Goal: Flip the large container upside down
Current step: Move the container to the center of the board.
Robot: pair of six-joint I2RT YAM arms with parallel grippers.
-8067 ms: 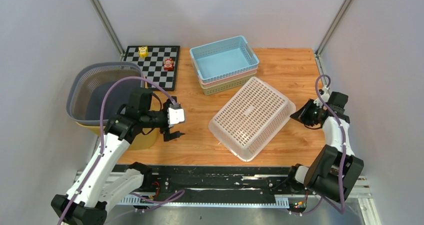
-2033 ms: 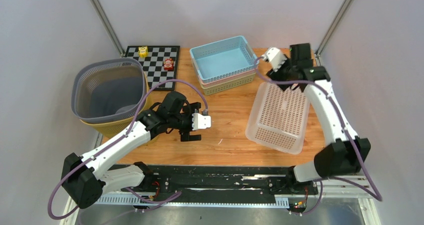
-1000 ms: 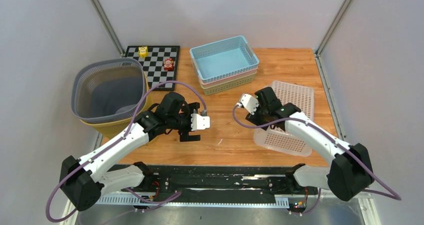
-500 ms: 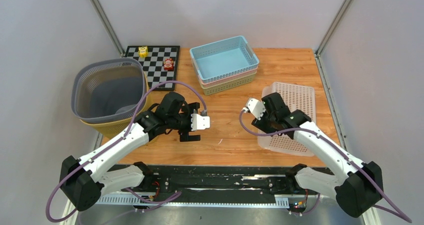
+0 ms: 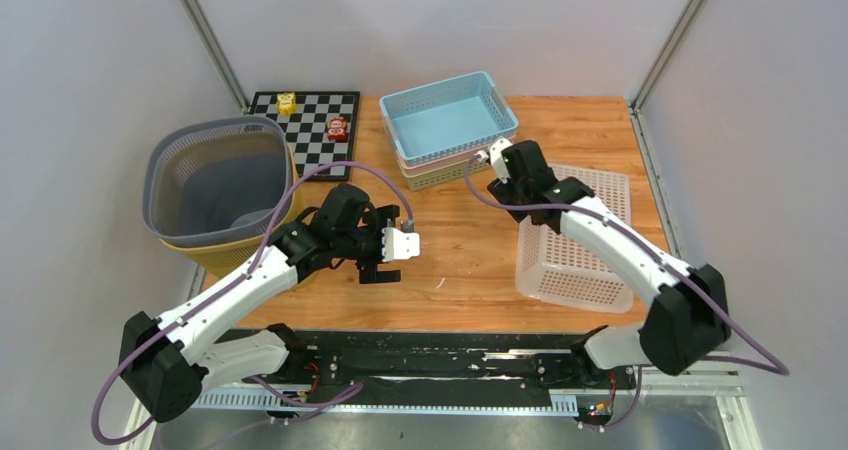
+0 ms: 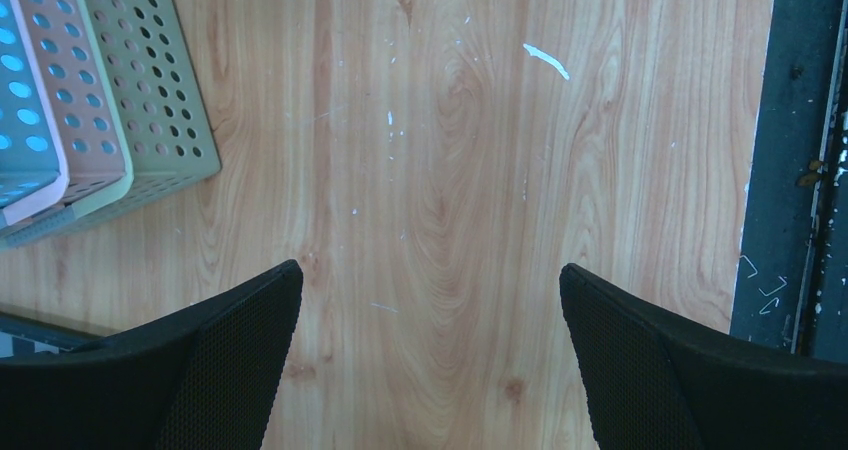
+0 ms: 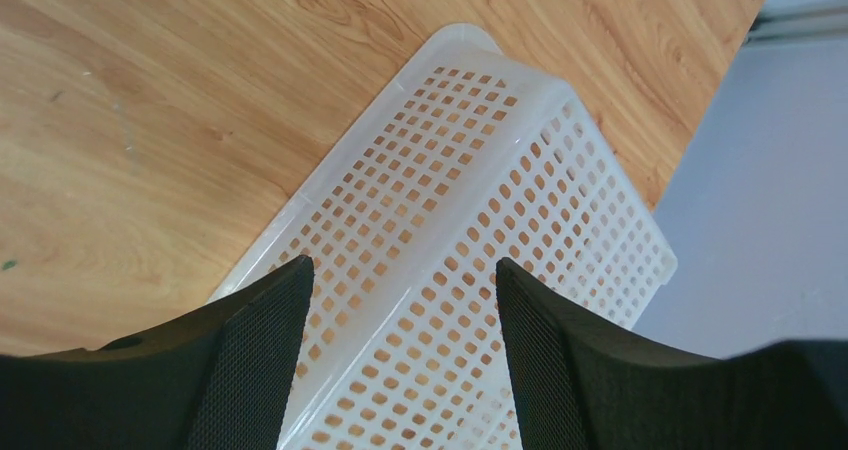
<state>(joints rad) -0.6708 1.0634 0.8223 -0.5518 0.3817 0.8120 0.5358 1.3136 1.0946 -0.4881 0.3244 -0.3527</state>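
top view with two wrist views. the white basket lies at 3 o'clock on the table, its long side running from 12 to 6 o'clock. in the right wrist view its rim flange seems to sit on the wood, with the wall rising to a flat perforated base. it is therefore judged to be mouth down, though the see-through plastic leaves some doubt. the right claw hangs above the basket's 10 o'clock corner, released, its fingers spread with nothing between them and apart from the plastic. the left claw hangs over bare wood at 9 o'clock of the basket, also released and empty.

step in hand (judgement): the flip looks complete, and a clean retreat is what is left. done well, the right arm rises straight up before swinging home, so that no finger snags a hole or drags the rim. it also keeps off the stack of trays just beside it at 12 o'clock. the basket's rim should then be checked to lie flat on all sides.

count: white basket, one; trays in the stack, three (blue, pink, olive); round bins nested at 9 o'clock, two (grey in yellow); chessboard at 11 o'clock, one; small toys on it, two; arms, two.
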